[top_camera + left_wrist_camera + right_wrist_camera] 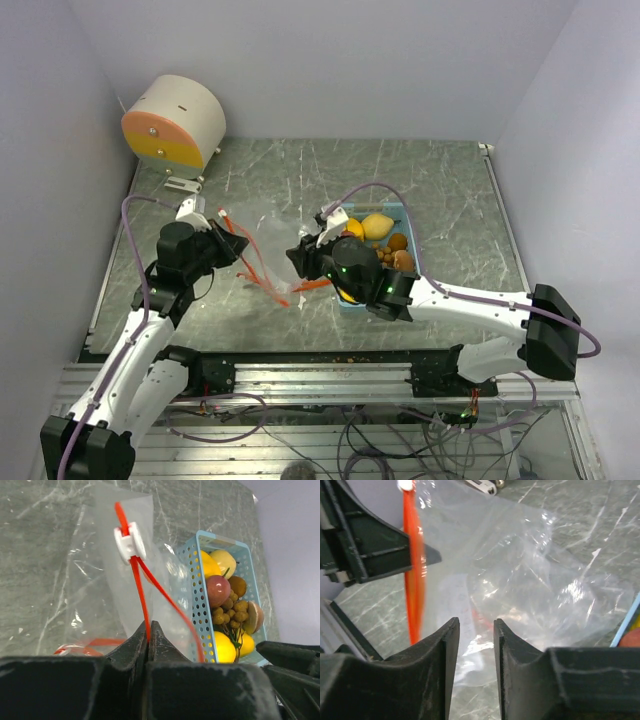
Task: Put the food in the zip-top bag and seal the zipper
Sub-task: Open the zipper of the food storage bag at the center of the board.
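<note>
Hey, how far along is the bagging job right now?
Done: nothing packed yet; the food sits in the light blue tray. In hand: the left gripper is shut on the red zipper strip of the zip-top bag; the right gripper is open at the plastic. Left: load the food, then seal the zipper.

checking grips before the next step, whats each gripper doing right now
left gripper: closed on the rim of the zip-top bag.
right gripper: open, holding nothing.
</note>
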Tool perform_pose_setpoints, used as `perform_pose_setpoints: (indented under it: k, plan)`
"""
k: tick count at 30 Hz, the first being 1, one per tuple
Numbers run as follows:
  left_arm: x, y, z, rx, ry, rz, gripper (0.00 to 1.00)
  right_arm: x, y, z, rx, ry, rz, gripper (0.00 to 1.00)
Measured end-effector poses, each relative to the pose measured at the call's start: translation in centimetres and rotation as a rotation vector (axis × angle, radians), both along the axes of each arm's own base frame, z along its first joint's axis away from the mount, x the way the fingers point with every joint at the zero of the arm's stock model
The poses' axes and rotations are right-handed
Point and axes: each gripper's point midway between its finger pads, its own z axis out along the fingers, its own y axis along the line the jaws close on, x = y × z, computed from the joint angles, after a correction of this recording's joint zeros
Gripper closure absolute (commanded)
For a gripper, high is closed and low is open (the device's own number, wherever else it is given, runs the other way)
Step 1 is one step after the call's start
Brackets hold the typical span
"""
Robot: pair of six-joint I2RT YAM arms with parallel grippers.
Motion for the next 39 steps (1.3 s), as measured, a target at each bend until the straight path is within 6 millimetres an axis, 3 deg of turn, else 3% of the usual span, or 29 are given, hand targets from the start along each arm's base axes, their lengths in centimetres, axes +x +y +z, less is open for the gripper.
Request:
perform_pose_setpoints:
  k: [5,11,19,27,29,33,36,39]
  plan:
    - [0.0,0.4,1.2,0.052,0.008,-0.005,0.93,0.5,0.7,-0.5,-0.033,-0.022,0.010,0.58]
    - [0.2,0.6,1.7,0.099,0.028,-0.013,0.93,-0.8,2.8,-0.9,-0.051,-0.028,0.128,0.54]
    - [0.0,0.5,1.0,0.109,0.052,-0.022,0.93,-2.8,6.9,2.8,0.004,-0.088,0.228,0.53]
    - [-0.2,0.4,0.9,0.115,0.057,-0.035,0.93,-1.5,9.0,-0.1,-0.063,-0.062,0.201,0.55]
    - [-0.3,0.3,0.9,0.115,0.058,-0.038,0.93,-1.2,9.1,-1.0,-0.086,-0.053,0.189,0.57]
    - [-0.5,0.4,1.2,0.117,0.050,-0.042,0.93,-0.4,9.0,-2.4,-0.132,-0.042,0.145,0.71]
    - [-0.9,0.4,1.5,0.121,0.041,-0.048,0.93,0.5,8.3,-2.9,-0.160,-0.049,0.080,0.87]
    - [-1.6,0.6,2.0,0.136,0.039,-0.055,0.93,2.0,6.9,-3.0,-0.192,-0.069,-0.030,0.97]
